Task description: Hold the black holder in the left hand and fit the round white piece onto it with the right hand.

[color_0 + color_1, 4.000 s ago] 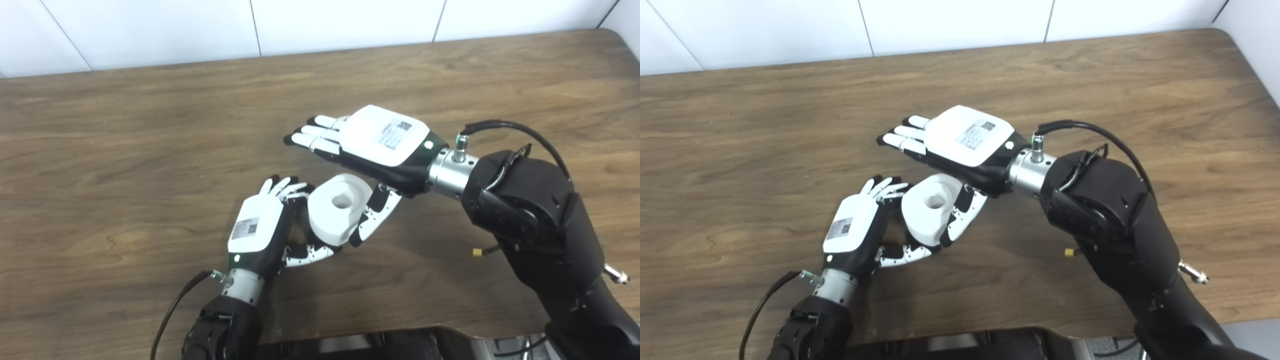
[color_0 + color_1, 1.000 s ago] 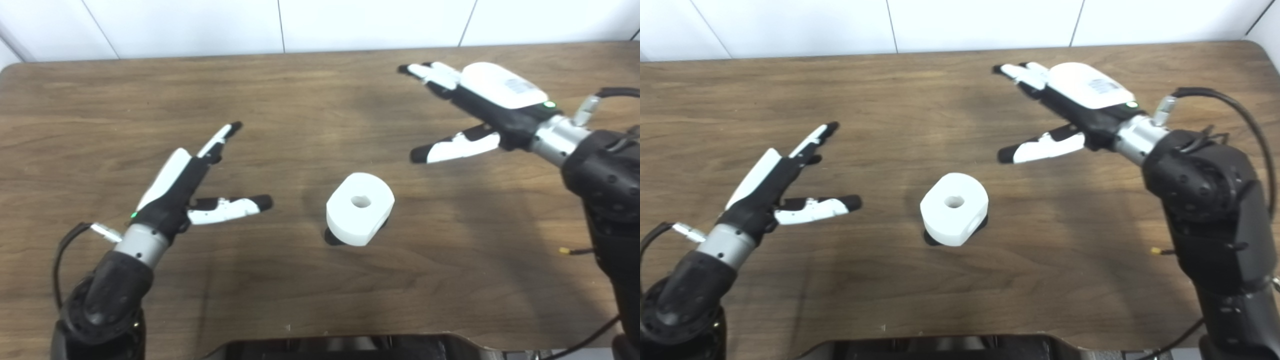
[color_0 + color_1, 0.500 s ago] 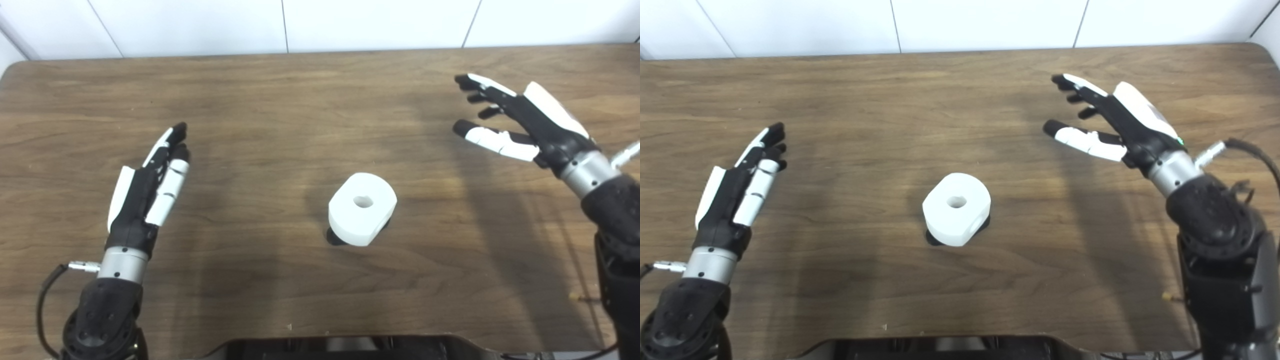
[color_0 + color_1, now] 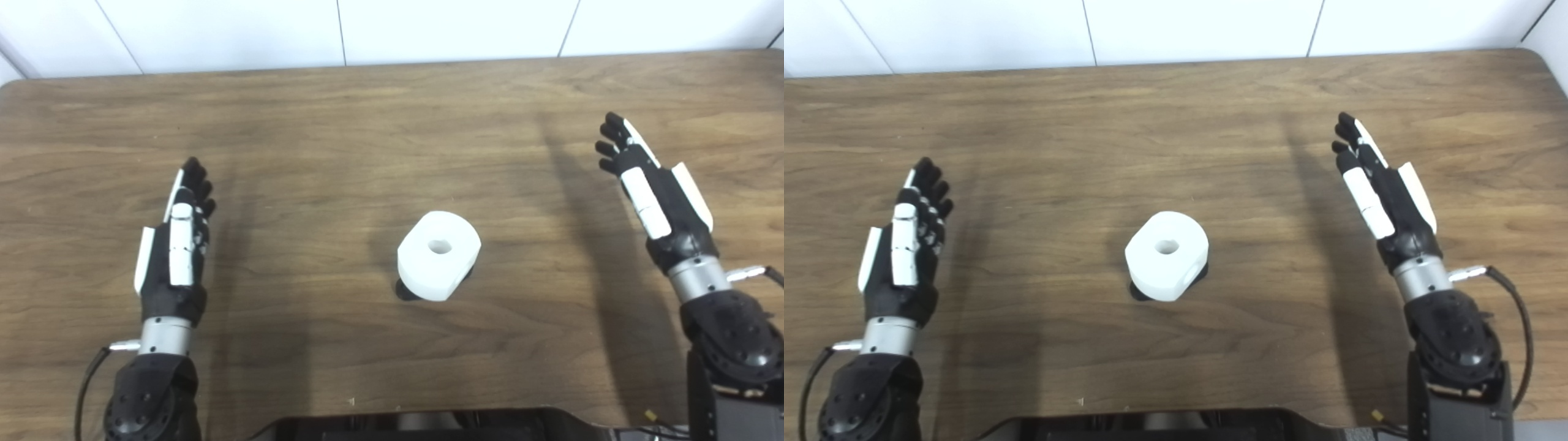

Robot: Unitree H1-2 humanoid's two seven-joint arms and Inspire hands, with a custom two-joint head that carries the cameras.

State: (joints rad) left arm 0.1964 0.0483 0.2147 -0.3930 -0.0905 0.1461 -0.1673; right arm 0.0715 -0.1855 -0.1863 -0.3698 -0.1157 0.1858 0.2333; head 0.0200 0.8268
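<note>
Both hands have been drawn back to the table's [image 4: 367, 122] sides. The left hand [image 4: 174, 245] and right hand [image 4: 655, 196] are held flat, fingers straight and close together, clamped on nothing. The white piece [image 4: 438, 254] is seated on the black holder [image 4: 405, 290], well apart from either set of fingertips, midway between them.

I see a plain white round piece [image 4: 438, 254] over a black holder [image 4: 405, 290], on a brown wood-grain table [image 4: 343, 122]. My left hand [image 4: 174, 245] and right hand [image 4: 655, 199] are black with white panels, below a white wall [image 4: 429, 27] with thin dark seams.
</note>
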